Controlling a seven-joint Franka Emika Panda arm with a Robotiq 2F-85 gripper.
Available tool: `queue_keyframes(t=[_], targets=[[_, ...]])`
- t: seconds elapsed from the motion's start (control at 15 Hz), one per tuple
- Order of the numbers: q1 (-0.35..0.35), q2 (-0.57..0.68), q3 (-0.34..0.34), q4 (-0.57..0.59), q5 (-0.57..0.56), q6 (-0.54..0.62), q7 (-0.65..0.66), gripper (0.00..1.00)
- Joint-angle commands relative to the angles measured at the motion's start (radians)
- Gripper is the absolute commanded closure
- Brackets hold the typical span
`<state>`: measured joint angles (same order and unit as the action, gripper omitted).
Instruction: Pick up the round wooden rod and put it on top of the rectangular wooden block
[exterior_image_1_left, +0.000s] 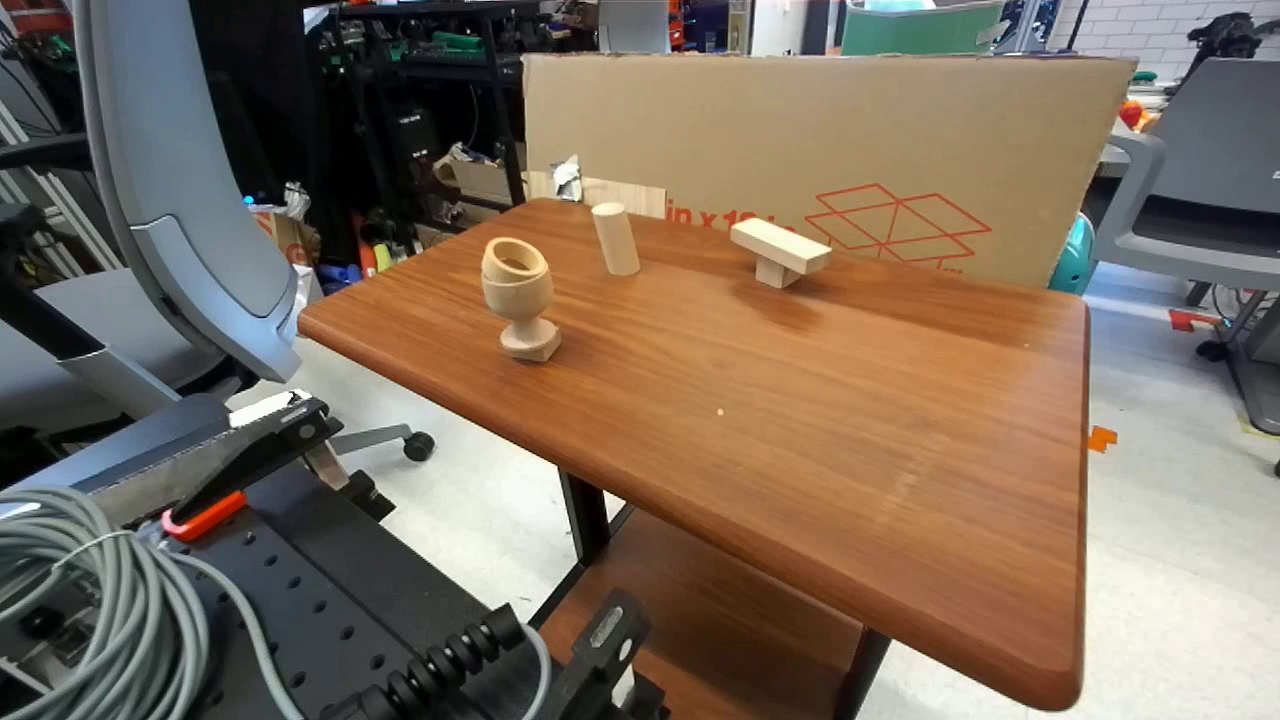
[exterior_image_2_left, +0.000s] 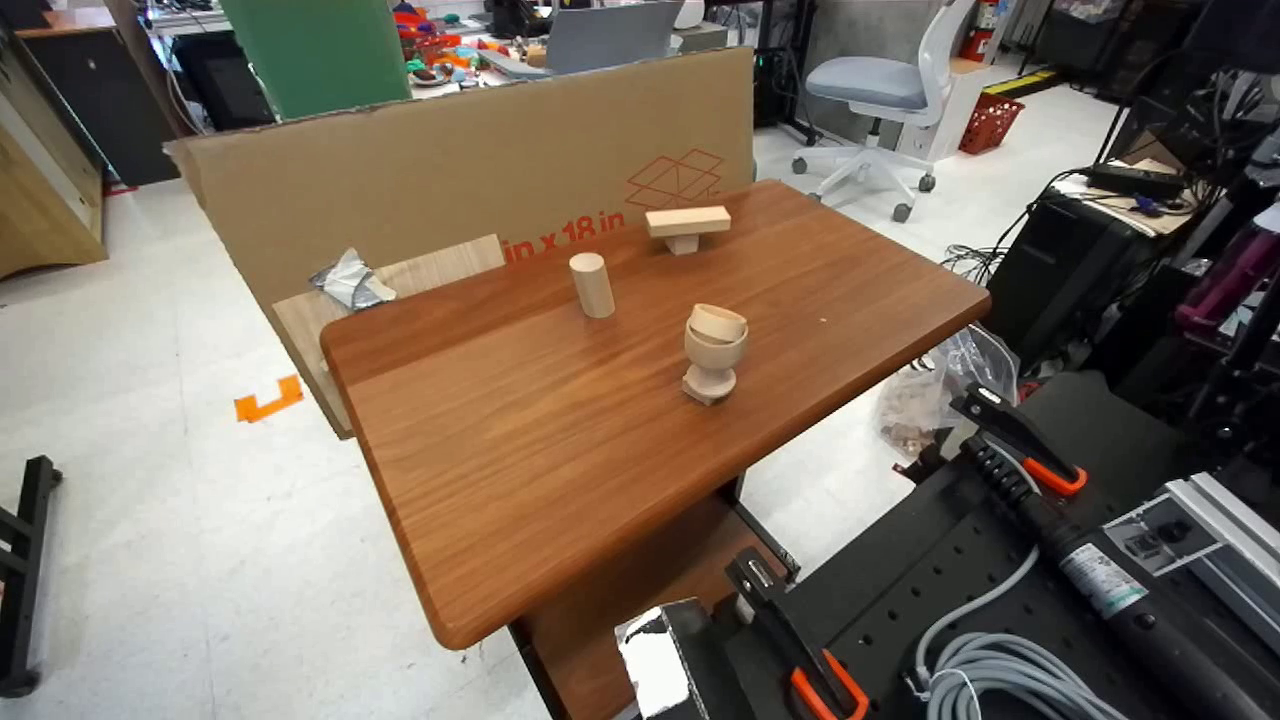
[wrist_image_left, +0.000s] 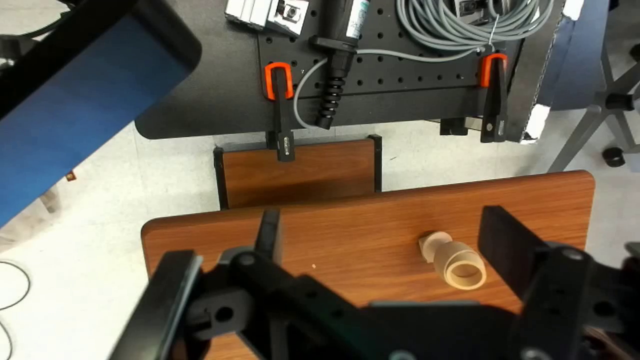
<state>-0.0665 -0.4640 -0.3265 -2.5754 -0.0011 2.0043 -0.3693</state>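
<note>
The round wooden rod (exterior_image_1_left: 616, 240) stands upright on the brown table near its back edge. It also shows in an exterior view (exterior_image_2_left: 593, 287). The rectangular wooden block (exterior_image_1_left: 780, 244) lies flat on a smaller wooden piece that raises it above the table, forming a T shape; it also shows in an exterior view (exterior_image_2_left: 688, 221). In the wrist view my gripper (wrist_image_left: 381, 225) is wide open and empty, high above the table. The rod and the block are out of the wrist view. The gripper is out of both exterior views.
A goblet-shaped wooden cup (exterior_image_1_left: 518, 297) with a tilted wooden ring in it stands near the table's (exterior_image_1_left: 800, 400) edge, also in the wrist view (wrist_image_left: 447, 257). A large cardboard sheet (exterior_image_1_left: 700, 120) stands behind the table. A black bench (exterior_image_2_left: 900, 600) with clamps and cable is in front.
</note>
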Motion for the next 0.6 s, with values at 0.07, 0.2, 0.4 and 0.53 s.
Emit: queue_keyframes(t=[0.07,0.2,0.4,0.53], targets=[[-0.024,0.027,0.031,0.018,0.017,0.008,0.011,0.0],[-0.006,0.086,0.048,0.061,0.043,0.026,0.051,0.0],[0.019,0.164,0.114,0.128,0.068,0.123,0.123,0.0],[0.032,0.233,0.174,0.19,0.061,0.162,0.192,0.0]])
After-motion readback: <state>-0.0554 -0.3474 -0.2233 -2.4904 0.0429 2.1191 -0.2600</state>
